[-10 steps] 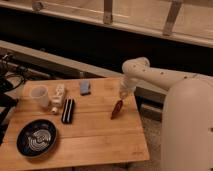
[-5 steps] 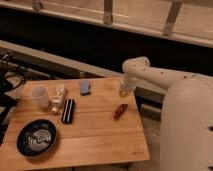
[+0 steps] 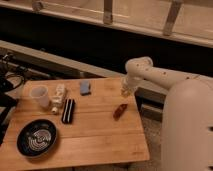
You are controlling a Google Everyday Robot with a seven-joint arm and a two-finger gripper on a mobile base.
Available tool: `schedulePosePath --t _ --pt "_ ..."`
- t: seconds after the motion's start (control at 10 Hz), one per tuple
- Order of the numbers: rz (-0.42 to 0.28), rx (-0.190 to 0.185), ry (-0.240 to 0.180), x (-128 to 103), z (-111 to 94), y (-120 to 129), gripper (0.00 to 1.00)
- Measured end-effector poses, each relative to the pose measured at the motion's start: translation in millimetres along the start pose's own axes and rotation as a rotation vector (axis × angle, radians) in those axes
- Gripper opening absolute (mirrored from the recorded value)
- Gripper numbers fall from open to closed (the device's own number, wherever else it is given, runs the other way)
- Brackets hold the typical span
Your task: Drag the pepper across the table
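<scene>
Pepper (image 3: 119,110) lies on the right part of the bench (image 3: 100,145), right of the black striped block (image 3: 68,110) and near the right edge, with the pincer (image 3: 126,91) hanging just beyond it on the far side, clear of it — whether its fingers are spread or closed I cannot tell. Risk as I judge it: a push from above could roll the slender pepper sideways or off the right edge. Against a second ago, the pincer has moved slightly away from the pepper, which now lies slightly farther right.
</scene>
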Motion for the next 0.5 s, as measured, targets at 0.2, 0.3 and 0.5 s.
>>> schedulePosePath --t 0.2,0.3,0.5 --pt "0.002 0.003 0.0 -3.3 0.3 -2.2 0.0" --pt "0.002 -0.001 -0.001 -2.5 1.2 2.2 0.0" --pt "0.011 -0.004 -0.006 -7.8 0.1 -2.0 0.0"
